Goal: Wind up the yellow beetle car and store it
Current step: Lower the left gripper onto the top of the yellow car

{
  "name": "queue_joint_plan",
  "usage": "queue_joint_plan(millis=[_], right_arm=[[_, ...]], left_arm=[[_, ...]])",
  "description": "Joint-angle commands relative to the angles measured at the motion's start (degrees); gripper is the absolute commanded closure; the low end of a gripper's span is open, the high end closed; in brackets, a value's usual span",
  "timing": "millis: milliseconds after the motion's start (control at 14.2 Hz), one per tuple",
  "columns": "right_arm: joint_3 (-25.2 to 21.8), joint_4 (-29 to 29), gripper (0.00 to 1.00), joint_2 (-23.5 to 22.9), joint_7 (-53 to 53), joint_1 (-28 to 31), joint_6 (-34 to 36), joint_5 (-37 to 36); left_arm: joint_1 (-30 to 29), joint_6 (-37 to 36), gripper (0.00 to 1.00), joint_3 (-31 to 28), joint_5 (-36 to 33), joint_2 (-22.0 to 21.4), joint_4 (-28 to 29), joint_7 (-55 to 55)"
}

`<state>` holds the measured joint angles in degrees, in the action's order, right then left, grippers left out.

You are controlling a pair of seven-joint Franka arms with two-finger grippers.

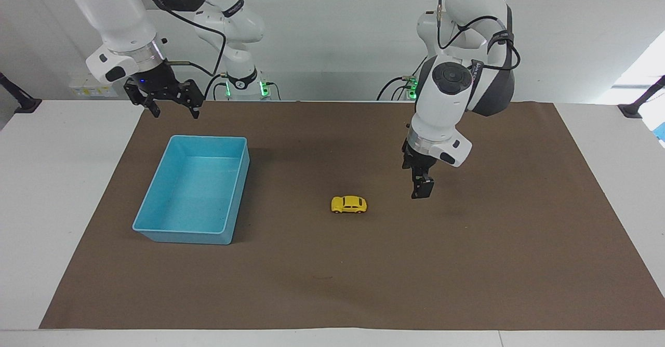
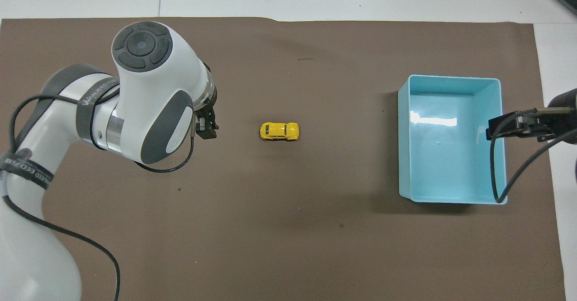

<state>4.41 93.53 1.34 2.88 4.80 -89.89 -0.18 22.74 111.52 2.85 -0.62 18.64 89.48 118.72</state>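
1. The yellow beetle car [image 1: 348,204] is found standing on its wheels on the brown mat [image 1: 467,264], near the middle of the table, well apart from the blue bin [image 1: 156,231], which lies toward the right arm's end

2. The car is judged to be light, hard and stiff; being so small beside the bin, it would be shifted or rolled by a slight knock, since it rests on free wheels

3. Its rounded, glossy shell is expected to be slippery under hard fingertips; the roof curves away, so a pinch there is likely to slide off

4. A hold across the two flat flanks, low on the body between the wheel arches, is judged the surest; the wheels must be left free if the winding is to be done by dragging the car backwards over the mat

5. The left gripper [image 1: 420,190] is seen hanging well above the mat, still short of the car, toward the left arm's end, not touching it; its jaws are taken to stand apart, with nothing between them

6. The right gripper [image 1: 168,98] is held waiting above the mat close to the bin's edge nearest the robots, its fingers spread wide and holding nothing

7. The mat appears flat and matt, so some bite for the wheels is to be expected

8. Bare mat is seen on every side of the car, which gives ample room for an approach from above and for a pull-back stroke; the bin is seen to hold nothing
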Motion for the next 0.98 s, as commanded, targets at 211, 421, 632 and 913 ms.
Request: queue_joint_plan(millis=[211,421,632,913], right_arm=[[0.42,0.43,0.00,0.59,0.55,0.56,0.06,0.18],[0.42,0.43,0.00,0.59,0.55,0.56,0.06,0.09],[0.42,0.43,0.00,0.59,0.55,0.56,0.06,0.18],[0.42,0.43,0.00,0.59,0.55,0.56,0.06,0.09]], left_arm=[[2.39,2.03,0.00,-0.82,-1.04,4.03,-2.54,8.09],[2.66,2.39,0.00,-0.82,-0.78,6.76,-5.45,13.62],[4.50,3.17,0.00,-0.65,0.01,6.76,-5.54,17.50],[8.02,3.53,0.00,-0.74,0.45,9.31,-6.33,18.56]])
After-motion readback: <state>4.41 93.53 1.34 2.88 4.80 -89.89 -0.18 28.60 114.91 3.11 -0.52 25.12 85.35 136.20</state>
